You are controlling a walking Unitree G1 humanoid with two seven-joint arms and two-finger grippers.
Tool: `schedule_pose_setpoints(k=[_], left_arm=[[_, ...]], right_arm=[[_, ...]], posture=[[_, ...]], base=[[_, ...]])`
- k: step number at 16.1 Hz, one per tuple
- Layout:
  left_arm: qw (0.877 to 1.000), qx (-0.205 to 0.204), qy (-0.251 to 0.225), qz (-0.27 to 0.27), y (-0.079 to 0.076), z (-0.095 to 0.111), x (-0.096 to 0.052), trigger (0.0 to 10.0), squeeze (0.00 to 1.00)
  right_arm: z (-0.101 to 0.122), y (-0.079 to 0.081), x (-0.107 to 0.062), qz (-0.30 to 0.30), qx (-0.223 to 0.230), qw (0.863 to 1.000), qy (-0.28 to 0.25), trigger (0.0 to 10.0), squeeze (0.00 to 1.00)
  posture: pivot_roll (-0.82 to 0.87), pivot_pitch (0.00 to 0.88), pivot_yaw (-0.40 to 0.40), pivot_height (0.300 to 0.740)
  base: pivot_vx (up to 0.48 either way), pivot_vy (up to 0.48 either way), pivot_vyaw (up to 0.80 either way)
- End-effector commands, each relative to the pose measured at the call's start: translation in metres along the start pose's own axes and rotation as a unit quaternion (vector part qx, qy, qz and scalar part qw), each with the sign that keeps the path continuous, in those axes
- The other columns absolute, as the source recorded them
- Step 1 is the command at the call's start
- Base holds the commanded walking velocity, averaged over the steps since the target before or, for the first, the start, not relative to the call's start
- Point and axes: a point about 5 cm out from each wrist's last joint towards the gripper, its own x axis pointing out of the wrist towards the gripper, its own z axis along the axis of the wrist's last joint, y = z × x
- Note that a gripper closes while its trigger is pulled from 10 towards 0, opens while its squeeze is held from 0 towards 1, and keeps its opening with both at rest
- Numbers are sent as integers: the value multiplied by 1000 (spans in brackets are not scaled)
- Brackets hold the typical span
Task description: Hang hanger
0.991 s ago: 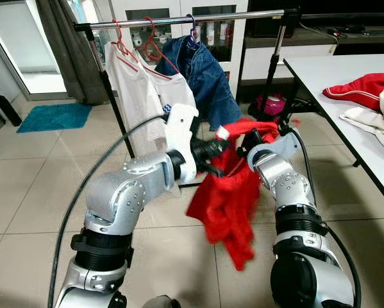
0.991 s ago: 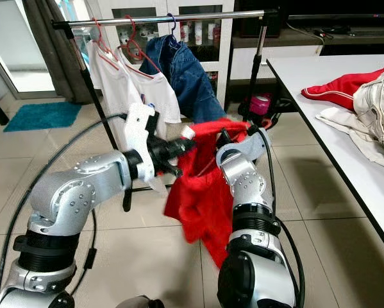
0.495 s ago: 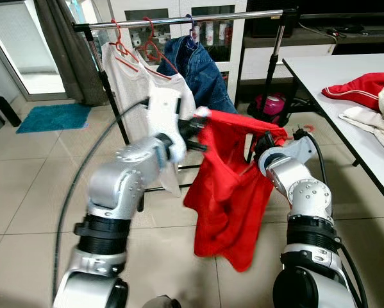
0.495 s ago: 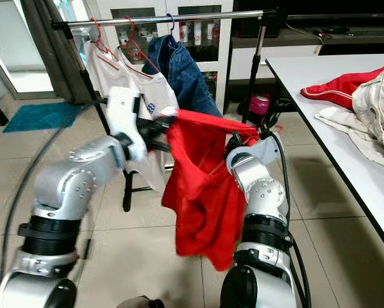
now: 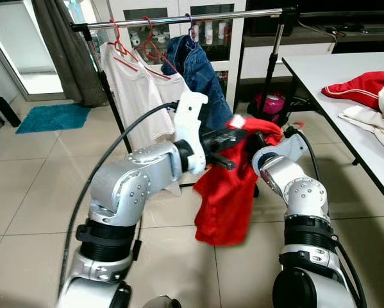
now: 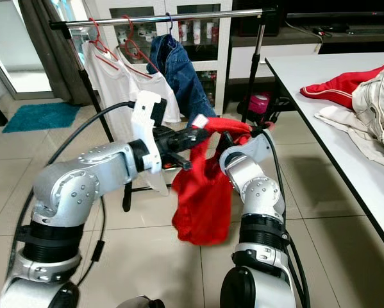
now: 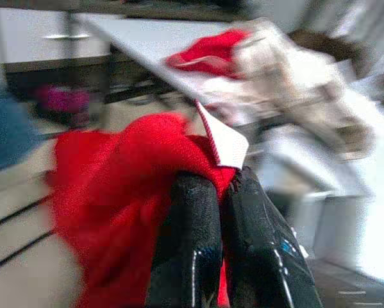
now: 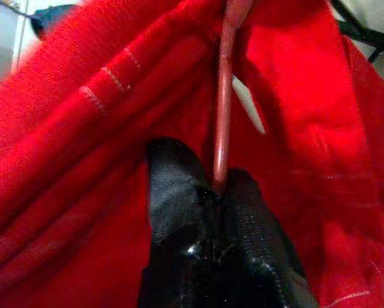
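Red garment (image 5: pixel 224 192) hides hanger (image 8: pixel 222 115); both pincers clamped, left view blurred.

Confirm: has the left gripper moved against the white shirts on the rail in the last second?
No. The left gripper, shut on the red shirt, swung left in front of the white shirts, then back right, ending higher.

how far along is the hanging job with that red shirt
Done: three garments already hang on the rail. In hand: the left tool is shut on the red shirt at its collar, and the right tool grips the red hanger inside it, both held below the rail. Left: lift it and hook it on the bare stretch of rail.
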Motion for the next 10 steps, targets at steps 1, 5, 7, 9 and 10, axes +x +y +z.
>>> schedule_pose_setpoints(k=[1,5,7,9,10], left_arm=[[999,11,-21,21,6,8,0,10000,0],[993,-30,-55,-96,-13,23,-9,10000,1000],[991,-14,-21,-132,-17,20,-16,10000,1000],[991,9,-13,-133,-8,25,-26,10000,1000],[991,10,-15,-130,-5,28,-29,10000,1000]], right_arm=[[-9,6,-2,19,-3,1000,13,10000,0],[-8,7,-3,39,-48,998,13,10000,0],[-4,7,-5,62,-89,994,2,10000,0],[0,13,-10,107,-161,981,-1,10000,0],[0,14,-12,121,-193,974,2,10000,0]], posture=[[-108,0,102,719],[-112,0,108,719],[-110,0,107,719],[-110,0,107,719],[-109,0,106,719]], base=[[0,0,0],[0,0,0],[0,0,0],[0,0,0],[0,0,0]])
